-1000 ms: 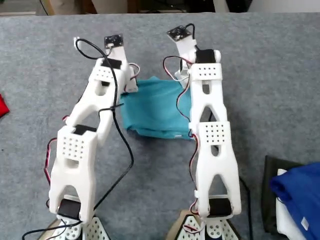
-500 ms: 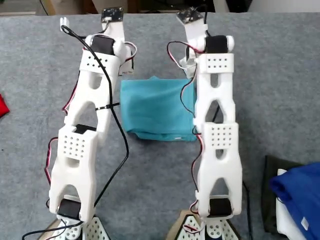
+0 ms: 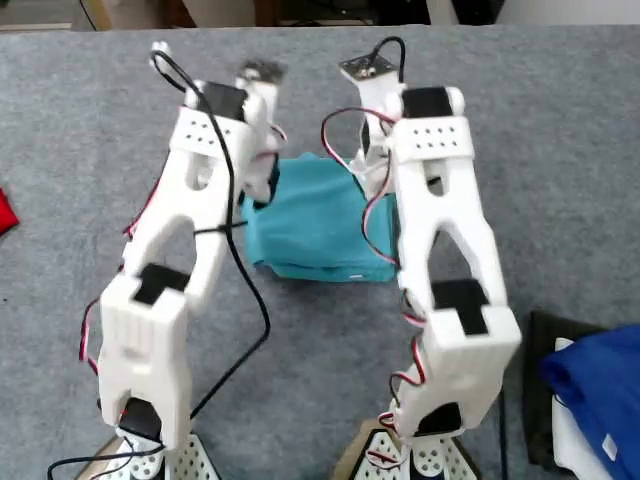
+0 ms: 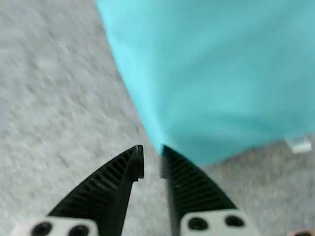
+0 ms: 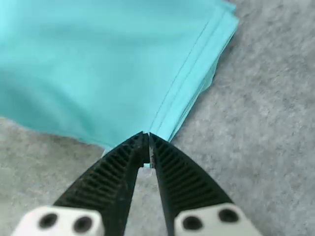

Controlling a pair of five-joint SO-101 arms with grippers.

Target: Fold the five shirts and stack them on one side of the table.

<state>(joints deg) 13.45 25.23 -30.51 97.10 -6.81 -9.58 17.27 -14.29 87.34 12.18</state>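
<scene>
Teal fabric shirt [image 3: 305,225] lies folded to a rough rectangle on the grey carpet-like table covering [image 3: 560,150], midway across the table and between the two white arms; its far edge sits slightly raised off the surface; layered hems show along one side in the right wrist view [image 5: 98,64]. Left gripper [image 4: 152,156] is above the shirt's near left corner; black ribbed jaws drawn almost together, only a thin slit between the tips, with the teal corner lying below the tips and not held. Right gripper [image 5: 146,140] is above the near right corner; jaws pressed together at the tips, holding nothing. Small white tag [image 4: 299,144] lies just beside the shirt's near edge. Left arm [image 3: 185,210] and right arm [image 3: 440,200] both stretch forward along the shirt's sides. Bright blue bundled shirt [image 3: 600,385] sits at the near right edge of the table, well apart from the teal one; red fabric scrap [image 3: 4,212] at the left edge.
</scene>
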